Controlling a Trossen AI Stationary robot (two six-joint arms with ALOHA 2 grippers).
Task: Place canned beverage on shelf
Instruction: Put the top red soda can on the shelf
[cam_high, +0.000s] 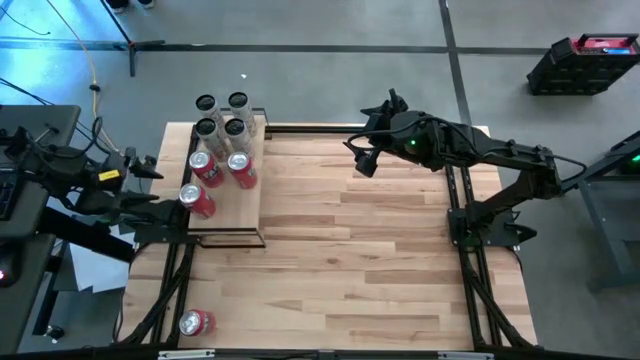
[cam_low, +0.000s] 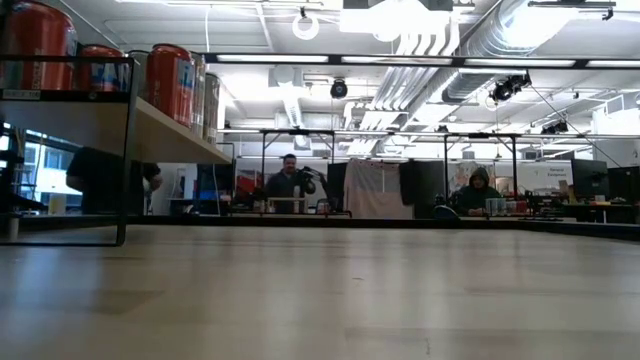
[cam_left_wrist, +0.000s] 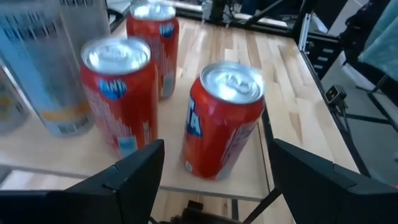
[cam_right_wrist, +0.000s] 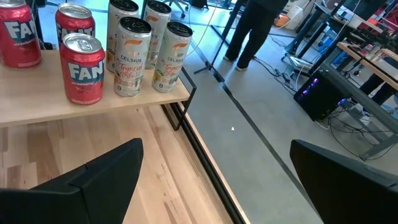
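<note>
Left gripper (cam_left_wrist: 214, 180) partly open, empty, red can (cam_left_wrist: 222, 118) upright just ahead on shelf (cam_left_wrist: 56, 149) (beside two other red cans). Right gripper (cam_right_wrist: 217, 180) open, empty. Only high view shows stray can (cam_high: 196, 323) standing on table (cam_high: 380, 250).

One camera looks straight down on the whole plank-striped wooden table (cam_high: 380, 250). Another sits at tabletop height, facing level across it into the room — the narrow pale-wood shelf with its thin black frame (cam_low: 110, 125) rises at its near left. Both wrist cameras look closely onto that same shelf (cam_left_wrist: 74, 155) (cam_right_wrist: 93, 109) and its red and pale drink cans (cam_left_wrist: 221, 118) (cam_right_wrist: 84, 68).
</note>
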